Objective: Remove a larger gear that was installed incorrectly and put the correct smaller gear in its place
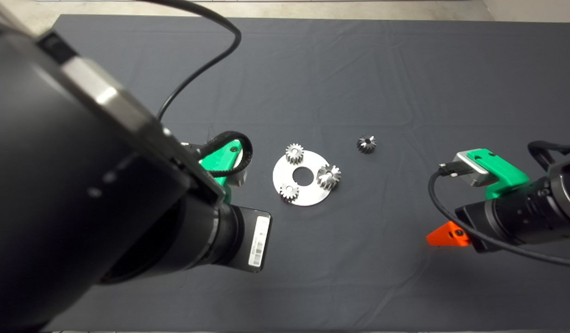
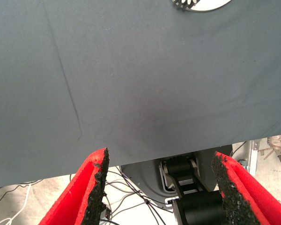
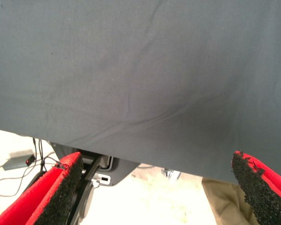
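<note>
Both claws stand wide and empty: my left gripper (image 2: 159, 187) beside the round plate (image 1: 308, 196), my right gripper (image 3: 154, 187) well off to the side. Nothing is swapped yet, I judge. I see the larger gear (image 1: 329, 176) seated on the plate and the smaller gear (image 1: 366, 144) loose on the mat (image 1: 405, 69) nearby.

A white label (image 1: 258, 241) is showing on the black housing of the left arm (image 1: 104, 185) in the head view, carrying a barcode and small print that is too fine to read. No other text, brand, number or sign is appearing in the head view or in either wrist view.
</note>
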Available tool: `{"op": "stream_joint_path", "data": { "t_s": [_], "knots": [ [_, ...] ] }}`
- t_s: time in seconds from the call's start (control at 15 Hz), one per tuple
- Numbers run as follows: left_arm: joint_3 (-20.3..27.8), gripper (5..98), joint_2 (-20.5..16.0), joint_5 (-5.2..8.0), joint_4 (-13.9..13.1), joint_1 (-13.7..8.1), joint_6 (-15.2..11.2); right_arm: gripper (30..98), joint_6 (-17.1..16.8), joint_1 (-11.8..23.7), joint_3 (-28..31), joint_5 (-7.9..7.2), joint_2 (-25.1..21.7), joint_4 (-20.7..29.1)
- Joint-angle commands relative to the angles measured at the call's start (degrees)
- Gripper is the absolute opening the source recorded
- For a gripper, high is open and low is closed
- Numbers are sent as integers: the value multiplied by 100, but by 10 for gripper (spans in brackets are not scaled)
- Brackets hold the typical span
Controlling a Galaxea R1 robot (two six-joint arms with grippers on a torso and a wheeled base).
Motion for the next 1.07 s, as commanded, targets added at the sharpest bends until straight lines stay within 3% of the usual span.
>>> {"op": "stream_joint_path", "data": {
  "t_s": [0.0, 0.27, 0.4, 0.73, 1.0],
  "knots": [
    [-41, 546, 74, 398, -50, -109, 5, 841, -521, 104, -1375, -497, 562, 34],
    [-50, 546, 74, 398, -50, -109, 6, 842, -1406, 159, -3064, -479, 1530, 20],
    [-50, 546, 74, 398, -50, -109, 5, 887, -1693, 130, -3745, -479, 1963, -2],
    [-33, 546, 74, 398, -50, -109, 5, 887, -2034, -556, -4807, -488, 2912, -522],
    [-24, 546, 74, 398, -50, -109, 5, 887, -2280, -967, -5305, -488, 3129, -713]
  ]
}}
